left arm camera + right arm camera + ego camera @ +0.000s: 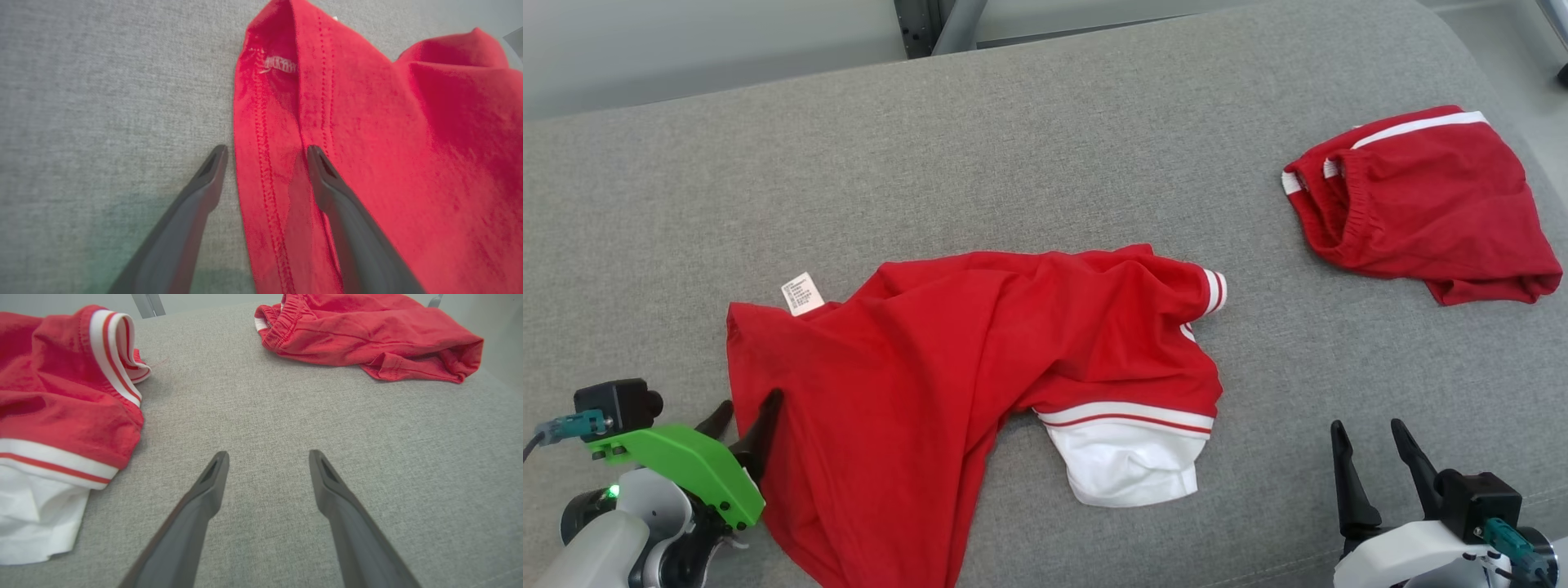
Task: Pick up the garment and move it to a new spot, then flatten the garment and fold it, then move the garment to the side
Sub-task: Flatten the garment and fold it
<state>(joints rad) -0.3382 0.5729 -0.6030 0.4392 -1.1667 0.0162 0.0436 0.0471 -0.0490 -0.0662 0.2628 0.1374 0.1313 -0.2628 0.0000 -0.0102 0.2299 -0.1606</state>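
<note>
Shirt (947, 367), red with white trim: lay crumpled and part-folded on grey surface (1013, 147), centre-left, label (802, 294) showing at its far edge. Shorts (1429, 204), red: lay well apart, far right. Left gripper (749, 402): jaws wide, straddling the shirt's stitched left edge, one finger over cloth, one over bare surface; nothing held. Right gripper (1366, 425): jaws wide over bare surface, near the shirt's white end; nothing held. Step judged: flattening the shirt, grasp not yet made. Next move called for closing on the hem, catching both layers, before any lift.
</note>
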